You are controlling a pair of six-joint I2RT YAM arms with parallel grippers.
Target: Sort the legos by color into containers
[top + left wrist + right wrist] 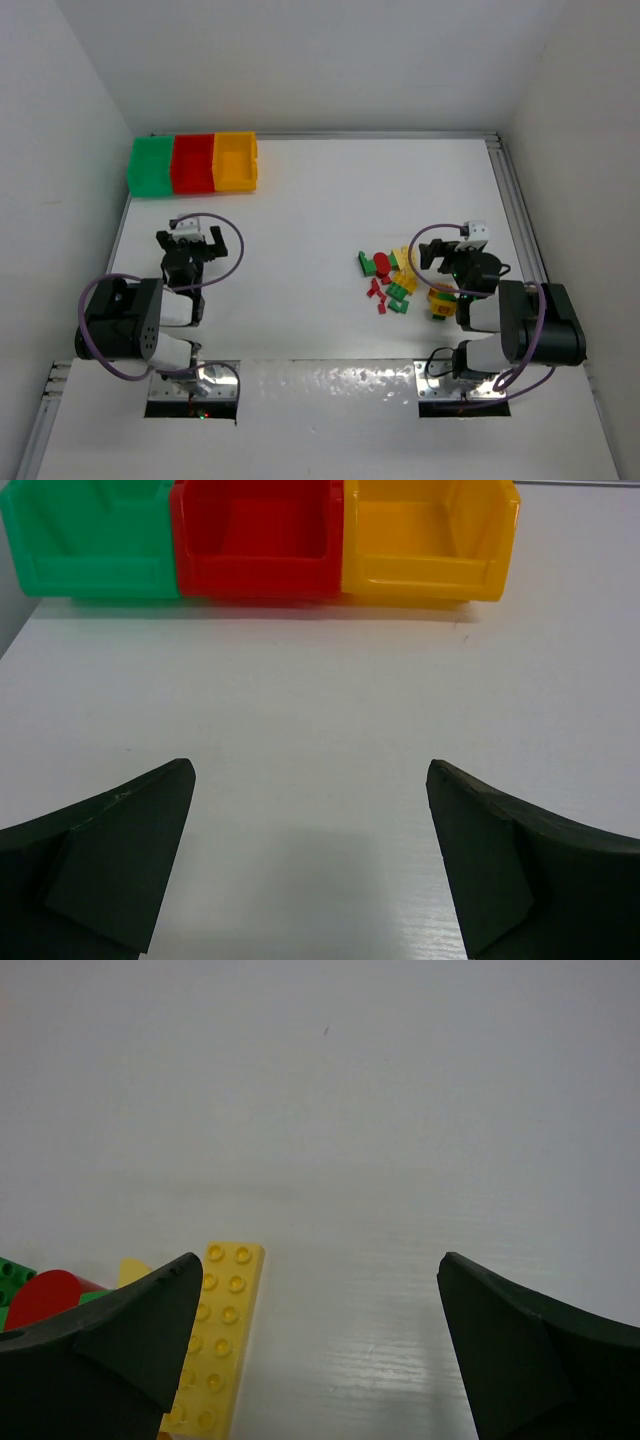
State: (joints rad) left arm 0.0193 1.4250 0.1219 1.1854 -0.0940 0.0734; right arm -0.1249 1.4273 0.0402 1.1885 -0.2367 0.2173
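Note:
The legos [392, 280], small red, green and yellow bricks, lie in a loose heap on the white table, right of centre. My right gripper [452, 248] hovers over the heap's right edge, open and holding nothing. In the right wrist view a long flat yellow lego [222, 1330] lies by the left finger of that gripper [320, 1260], with a red piece [45, 1295] and a green one [12, 1272] further left. The containers sit joined at the far left: green [151, 165], red [192, 163], yellow [234, 161]. My left gripper [190, 240] stands open and empty, short of them.
In the left wrist view the green bin [90, 540], red bin [258, 540] and yellow bin [430, 535] face the left gripper [308, 770] across bare table. White walls enclose the table. A metal rail [515, 210] runs along its right edge.

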